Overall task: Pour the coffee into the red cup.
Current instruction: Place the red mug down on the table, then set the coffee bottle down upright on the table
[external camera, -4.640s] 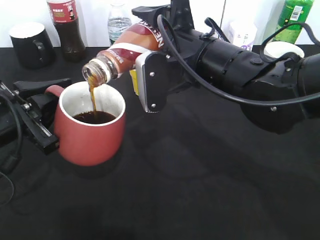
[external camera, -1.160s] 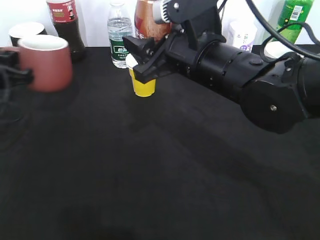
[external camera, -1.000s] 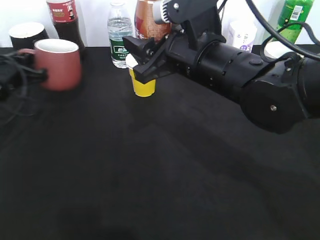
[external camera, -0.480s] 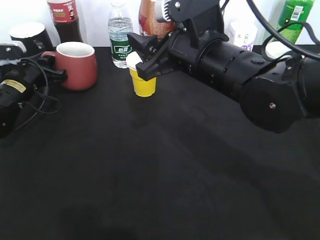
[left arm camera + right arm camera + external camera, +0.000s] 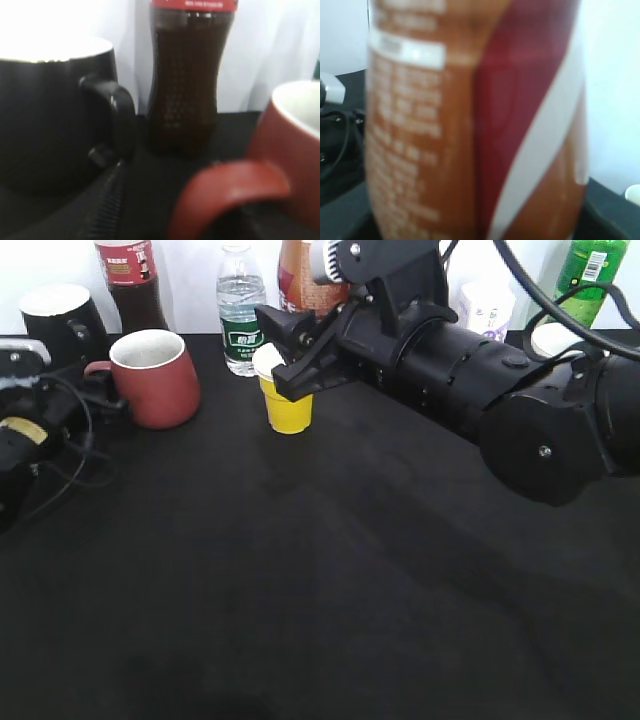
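Note:
The red cup stands on the black table at the back left, handle to the left. In the left wrist view its handle lies between my left gripper's fingers. The left finger is apart from the handle, so the jaws look open. In the exterior view the left gripper is at the handle. My right gripper is shut on the coffee bottle and holds it upright at the back centre. Its brown-orange, red and white label fills the right wrist view.
A black mug and a dark bottle with a red label stand behind the red cup. A water bottle and a yellow cup stand under the right gripper. A green bottle, a white carton and a white cup are back right.
Earlier the bottle was tilted, pouring into the lifted cup. Over the last second the cup came rightwards onto the table by the black mug. The right arm kept the bottle upright.

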`<act>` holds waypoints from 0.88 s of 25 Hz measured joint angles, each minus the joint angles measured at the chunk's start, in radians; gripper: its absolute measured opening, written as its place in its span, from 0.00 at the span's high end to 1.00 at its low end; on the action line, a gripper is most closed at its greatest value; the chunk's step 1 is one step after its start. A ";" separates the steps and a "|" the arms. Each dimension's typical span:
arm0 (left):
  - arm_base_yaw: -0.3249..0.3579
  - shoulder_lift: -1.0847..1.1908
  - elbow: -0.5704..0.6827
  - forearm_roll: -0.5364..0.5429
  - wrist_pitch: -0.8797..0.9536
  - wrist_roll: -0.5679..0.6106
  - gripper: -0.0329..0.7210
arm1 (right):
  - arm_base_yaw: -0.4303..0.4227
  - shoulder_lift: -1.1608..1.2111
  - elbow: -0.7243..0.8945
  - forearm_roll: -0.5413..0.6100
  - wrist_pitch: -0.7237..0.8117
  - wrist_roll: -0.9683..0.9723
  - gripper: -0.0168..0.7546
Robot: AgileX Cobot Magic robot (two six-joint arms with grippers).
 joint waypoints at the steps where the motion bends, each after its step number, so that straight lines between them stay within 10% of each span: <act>1: 0.000 -0.008 0.015 0.000 0.000 0.013 0.40 | 0.000 0.000 0.000 0.000 0.000 0.000 0.29; 16: -0.005 -0.398 0.415 0.022 -0.003 0.034 0.40 | -0.005 -0.004 0.001 0.101 0.053 -0.010 0.29; 22: -0.143 -0.679 0.449 0.027 0.289 0.034 0.42 | -0.213 -0.023 0.014 0.226 0.129 -0.079 0.29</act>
